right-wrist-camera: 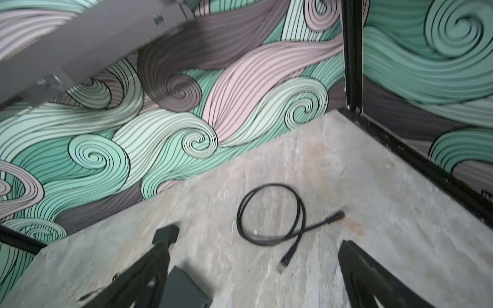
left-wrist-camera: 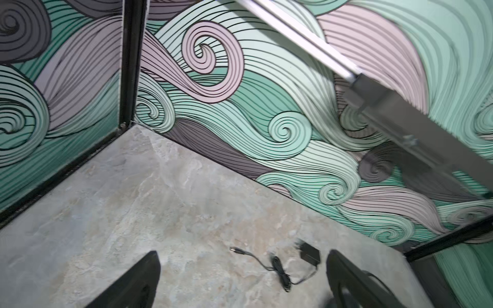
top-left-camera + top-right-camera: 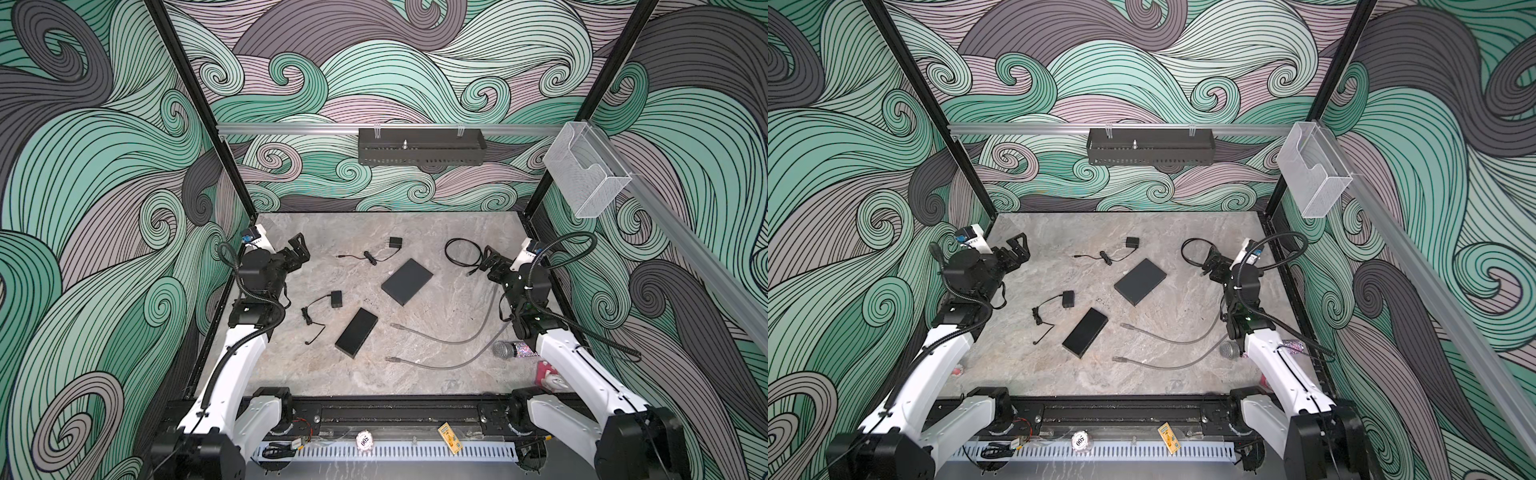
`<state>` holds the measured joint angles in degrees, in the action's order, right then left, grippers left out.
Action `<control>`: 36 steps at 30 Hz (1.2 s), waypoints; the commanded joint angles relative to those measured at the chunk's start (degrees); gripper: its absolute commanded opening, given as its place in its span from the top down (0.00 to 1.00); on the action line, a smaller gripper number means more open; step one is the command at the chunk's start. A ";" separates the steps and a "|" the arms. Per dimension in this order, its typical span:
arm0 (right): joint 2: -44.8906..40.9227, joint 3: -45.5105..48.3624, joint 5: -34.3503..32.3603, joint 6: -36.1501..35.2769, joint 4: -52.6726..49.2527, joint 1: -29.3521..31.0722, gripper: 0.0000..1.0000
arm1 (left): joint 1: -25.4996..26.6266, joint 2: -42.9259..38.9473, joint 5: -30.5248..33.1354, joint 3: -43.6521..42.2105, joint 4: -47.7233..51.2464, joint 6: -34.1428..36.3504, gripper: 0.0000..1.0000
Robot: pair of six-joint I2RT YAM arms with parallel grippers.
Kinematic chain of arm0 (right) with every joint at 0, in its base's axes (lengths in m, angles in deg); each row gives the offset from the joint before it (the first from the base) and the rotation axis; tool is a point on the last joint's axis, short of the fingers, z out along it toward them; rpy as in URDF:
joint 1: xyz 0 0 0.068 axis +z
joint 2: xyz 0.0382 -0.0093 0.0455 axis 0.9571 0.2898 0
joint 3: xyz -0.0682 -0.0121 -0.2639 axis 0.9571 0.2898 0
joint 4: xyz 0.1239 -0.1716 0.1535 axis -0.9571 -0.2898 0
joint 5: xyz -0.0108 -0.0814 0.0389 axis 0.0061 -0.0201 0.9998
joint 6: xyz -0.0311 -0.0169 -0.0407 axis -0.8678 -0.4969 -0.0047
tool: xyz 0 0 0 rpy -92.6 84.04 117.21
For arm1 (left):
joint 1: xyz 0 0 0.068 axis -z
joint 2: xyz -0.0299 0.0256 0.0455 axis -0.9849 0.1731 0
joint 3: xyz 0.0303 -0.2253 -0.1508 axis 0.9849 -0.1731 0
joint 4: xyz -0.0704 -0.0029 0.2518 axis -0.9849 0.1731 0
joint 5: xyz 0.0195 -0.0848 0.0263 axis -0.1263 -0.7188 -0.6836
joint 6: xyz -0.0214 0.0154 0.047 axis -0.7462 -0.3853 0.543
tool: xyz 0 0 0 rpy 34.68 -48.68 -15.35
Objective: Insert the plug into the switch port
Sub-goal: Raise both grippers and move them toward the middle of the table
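Clutter is spread over the desk (image 3: pixel 415 386) in both top views. The left end effector (image 3: pixel 302 247) is held above the desk with its jaws spread wide and nothing between them. The right end effector (image 3: pixel 487 262) is likewise wide open and empty. Two flat black switches lie between the end effectors: the larger switch (image 3: pixel 407 281) nearer the right one, the smaller switch (image 3: pixel 356 332) further back toward the arm bases. A grey cable (image 3: pixel 453 341) is laid out behind the right end effector, and its plug (image 3: pixel 395 326) rests near the smaller switch without touching it.

In the left wrist view, a power adapter (image 2: pixel 310 254) and its barrel plug (image 2: pixel 234 250) are seen on the desk just ahead of the open fingers (image 2: pixel 138 277).

In the right wrist view, a coiled black cable (image 1: pixel 269 213) lies ahead of the spread fingers (image 1: pixel 357 266), and nothing is gripped. A dark slab (image 1: pixel 184 290) beside one finger is probably the larger switch, though blur leaves that unsettled.
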<state>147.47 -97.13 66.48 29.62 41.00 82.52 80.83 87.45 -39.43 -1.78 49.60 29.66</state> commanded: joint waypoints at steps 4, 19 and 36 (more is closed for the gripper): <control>0.78 -7.63 8.58 0.26 -16.96 5.98 0.01 | -5.42 0.15 -9.54 -5.59 12.00 -12.76 0.01; 1.32 -8.12 17.79 -5.44 -30.60 17.57 0.01 | -6.61 6.45 -27.24 9.42 36.93 -3.67 0.15; 9.04 -16.12 12.62 -14.10 -37.32 35.89 0.00 | -6.65 -6.40 -32.13 -6.54 28.97 -10.73 0.24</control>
<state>157.24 -112.87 83.81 20.04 5.13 119.15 74.54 78.66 -70.38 -9.14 84.30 20.63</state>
